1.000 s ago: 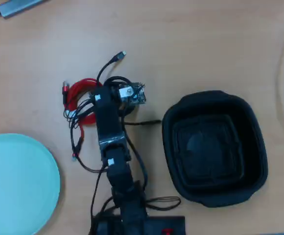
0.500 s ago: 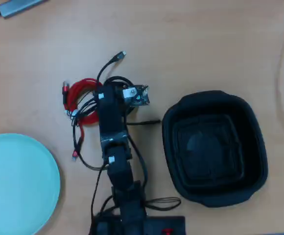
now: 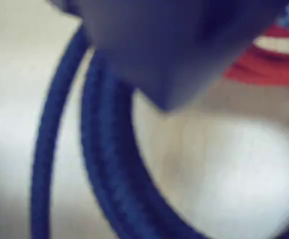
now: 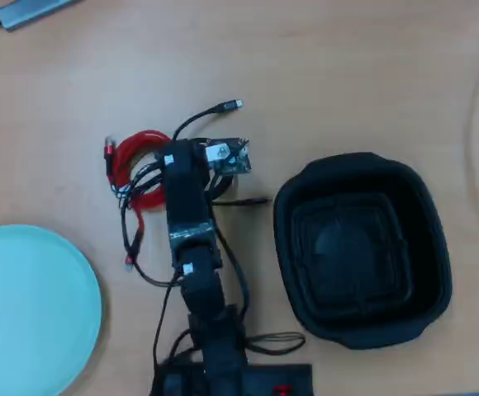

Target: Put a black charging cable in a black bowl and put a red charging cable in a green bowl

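Two coils sit left of the black bowl (image 4: 362, 247) in overhead view: black charging cable (image 4: 209, 115) under the gripper (image 4: 200, 157), red charging cable (image 4: 134, 161) touching alongside; green bowl (image 4: 26, 309) far left. Wrist view: blurred black charging cable (image 3: 102, 154) loops close, red charging cable (image 3: 271, 69) behind; jaw state unreadable. Risk: red snags on lift, judging by closeness.

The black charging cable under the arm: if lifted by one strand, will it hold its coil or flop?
The black charging cable is thin with no tie showing, so it probably sags and partly uncoils. Its loose plug end lies free on the table and would likely dangle. It looks light for the gripper, whose jaws are hidden.
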You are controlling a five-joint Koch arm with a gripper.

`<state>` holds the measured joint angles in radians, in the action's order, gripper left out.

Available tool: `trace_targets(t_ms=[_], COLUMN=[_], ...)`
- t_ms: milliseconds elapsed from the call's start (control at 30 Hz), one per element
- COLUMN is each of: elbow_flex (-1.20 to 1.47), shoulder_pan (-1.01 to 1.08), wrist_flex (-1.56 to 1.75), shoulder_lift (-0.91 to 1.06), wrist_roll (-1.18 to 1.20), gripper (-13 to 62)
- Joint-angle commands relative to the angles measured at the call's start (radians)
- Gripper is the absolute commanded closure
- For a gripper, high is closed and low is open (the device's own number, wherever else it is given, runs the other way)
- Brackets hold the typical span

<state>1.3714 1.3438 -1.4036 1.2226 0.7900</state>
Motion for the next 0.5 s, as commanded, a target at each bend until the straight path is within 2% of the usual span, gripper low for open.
trace_targets(t_ms=[0,267,467], elbow_flex=[-0.112,-0.121,-0.146], shoulder_pan=[-0.020,-0.078,-0.101], wrist_flex=[-0.040,-0.031,-0.038], shoulder_lift=[0.130,0.425,0.523], wrist_roll=[0.025,-0.014,-0.092], gripper=[55.6,55.5,55.5])
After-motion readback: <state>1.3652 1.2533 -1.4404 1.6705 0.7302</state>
